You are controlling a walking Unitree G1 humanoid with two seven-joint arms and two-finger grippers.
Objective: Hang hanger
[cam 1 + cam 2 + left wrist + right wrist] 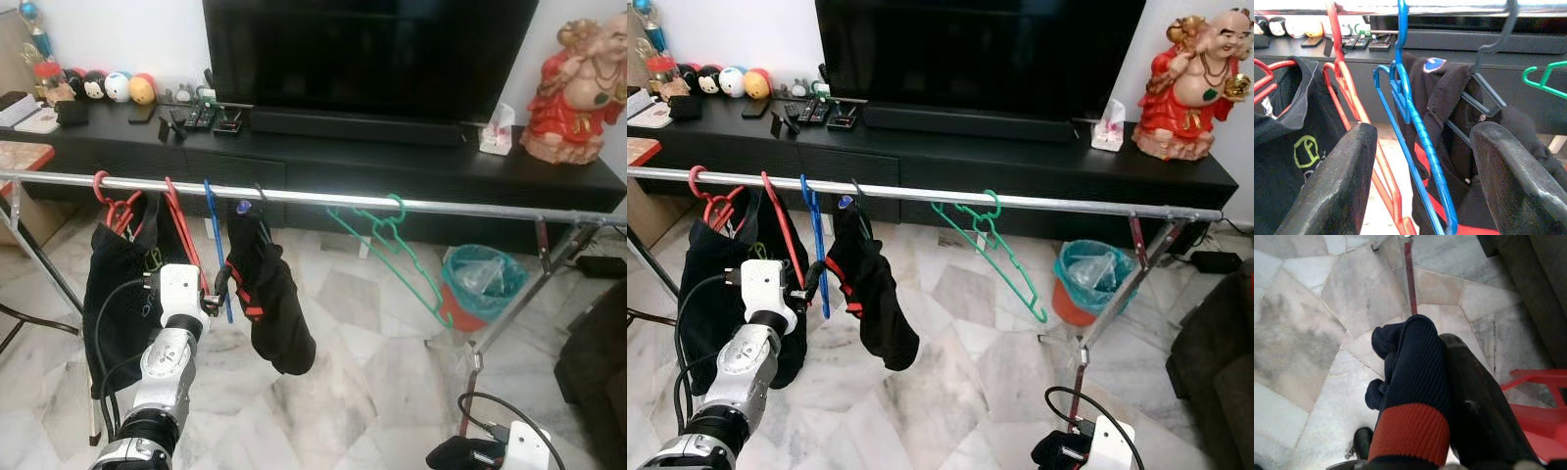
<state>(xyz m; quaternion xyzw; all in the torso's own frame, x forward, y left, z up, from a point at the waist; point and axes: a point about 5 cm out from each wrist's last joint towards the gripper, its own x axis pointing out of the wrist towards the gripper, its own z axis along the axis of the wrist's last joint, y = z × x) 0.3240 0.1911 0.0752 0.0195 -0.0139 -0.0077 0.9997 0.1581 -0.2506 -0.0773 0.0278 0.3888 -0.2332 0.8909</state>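
Nearest the head camera, low on the robot's right, the right gripper point(1425, 382) hangs over the pale marble floor point(372, 362) with its black fingers clamped on a dark navy knitted cuff with an orange-red band point(1415, 396); a red plastic object point(1533, 406) lies on the floor just beside it.

Raised on the left, the left gripper point(1420, 166) has its two black fingers point(1337, 181) spread apart, one on each side of a thin blue plastic hanger point(217, 250). That blue hanger passes between the fingers; whether either finger touches it cannot be told. Its hook sits over the long silver metal clothes rail point(441, 205), and the hanger hangs down below the rail.

Just beside the blue hanger toward the robot's left is a bare red plastic hanger point(181, 230), and beyond that a black garment with a small green print point(118, 284) on another red hanger point(113, 206). On the other side hangs a black jacket with red trim point(269, 294) on a dark hanger. Farther along the rail, well apart from these, a green plastic hanger point(392, 250) hangs tilted.

Behind the rail stands a low black television cabinet point(392, 162) carrying a large dark television screen point(367, 54), some remote controls point(201, 116), round toy figures point(118, 86), a tissue box point(497, 132) and a red and gold laughing statue point(578, 83). An orange bin lined with a teal bag point(475, 284) stands on the floor below.
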